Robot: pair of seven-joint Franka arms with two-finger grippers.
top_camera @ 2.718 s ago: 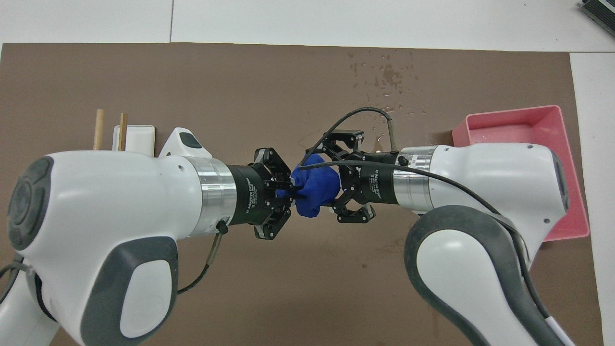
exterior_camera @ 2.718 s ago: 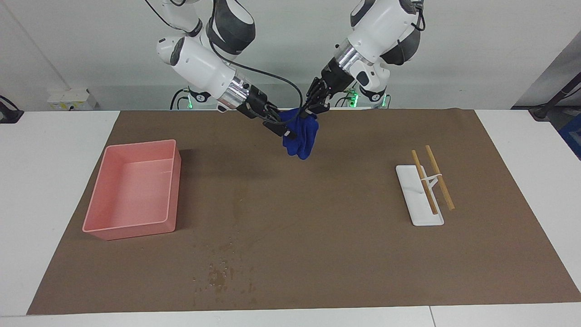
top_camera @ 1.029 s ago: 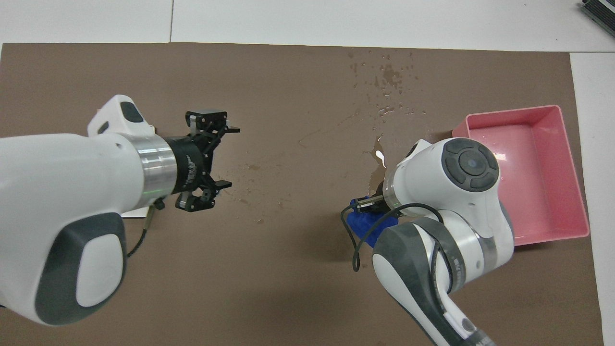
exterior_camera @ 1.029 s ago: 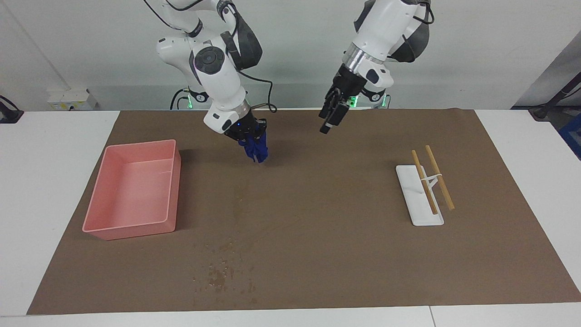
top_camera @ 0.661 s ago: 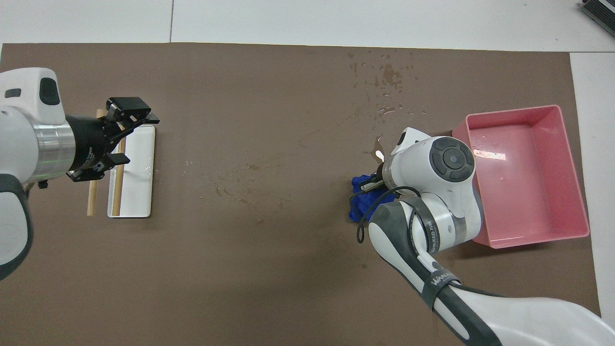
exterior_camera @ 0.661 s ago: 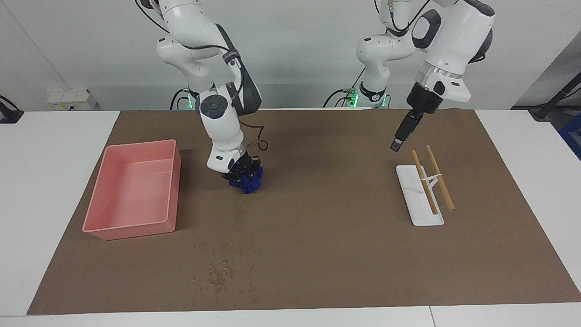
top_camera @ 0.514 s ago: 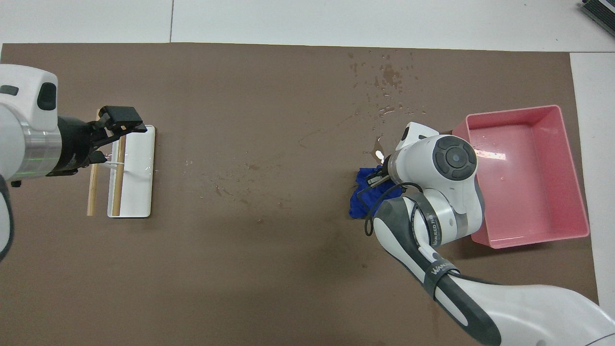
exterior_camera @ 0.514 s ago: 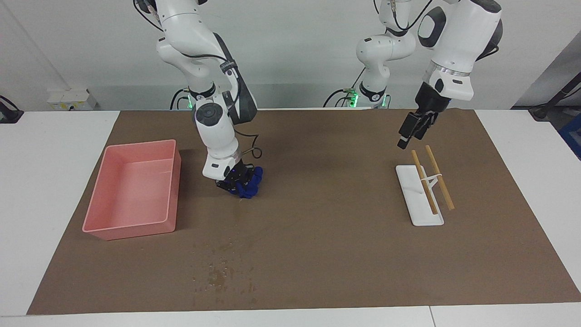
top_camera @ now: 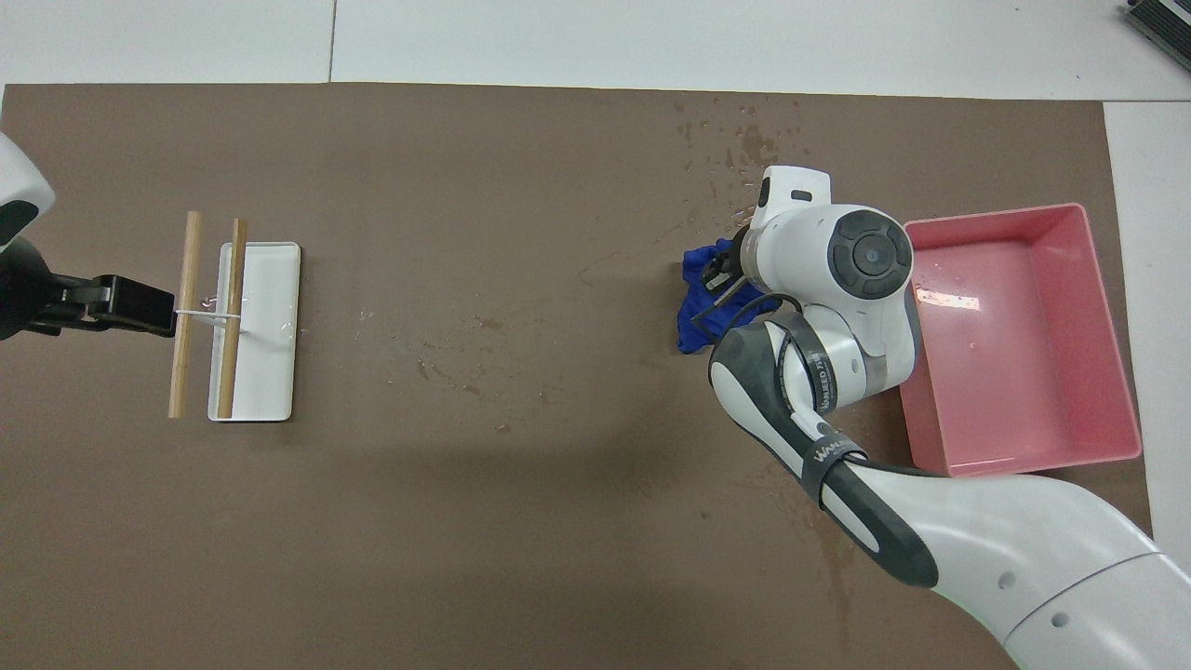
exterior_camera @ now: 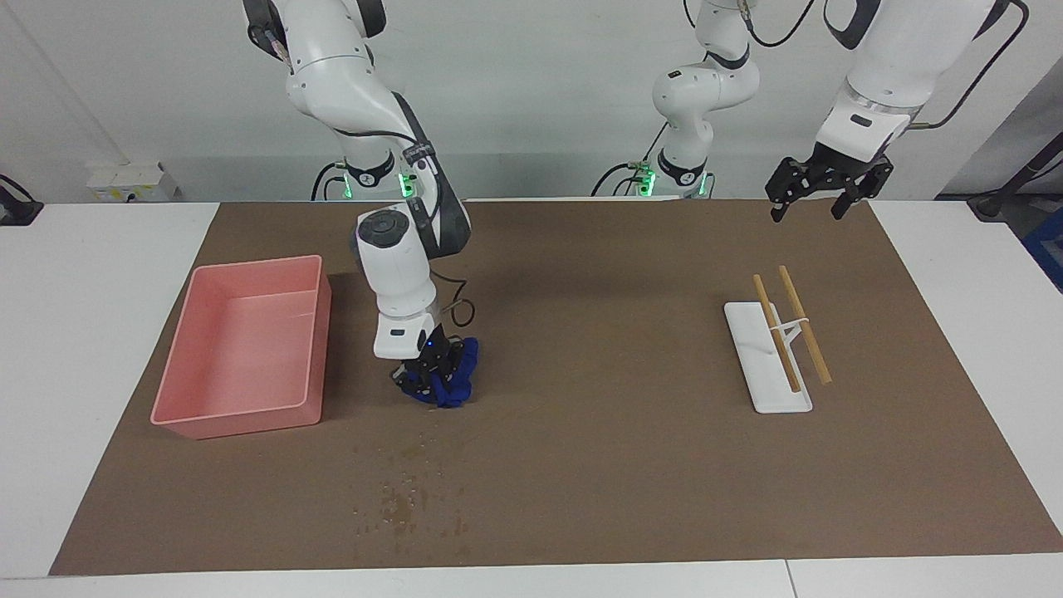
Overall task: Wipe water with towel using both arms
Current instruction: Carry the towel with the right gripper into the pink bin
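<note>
I count two arms, mine: my left gripper (exterior_camera: 819,202) and my right gripper (exterior_camera: 432,372). One blue towel (exterior_camera: 453,384). One pink bin (exterior_camera: 241,347). One white tray (exterior_camera: 764,359) carrying two wooden sticks (exterior_camera: 804,325). One brown mat (exterior_camera: 598,465), speckled with water (exterior_camera: 403,501) droplets too many to count.

Mat (exterior_camera: 631,465) covers the table (exterior_camera: 100,274). Tub (exterior_camera: 241,345) at right arm's end, towel (exterior_camera: 453,382) beside it on mat. Water (exterior_camera: 407,498) farther from the robots than towel. Tray (exterior_camera: 768,365) with two sticks (exterior_camera: 789,324) at left arm's end.
</note>
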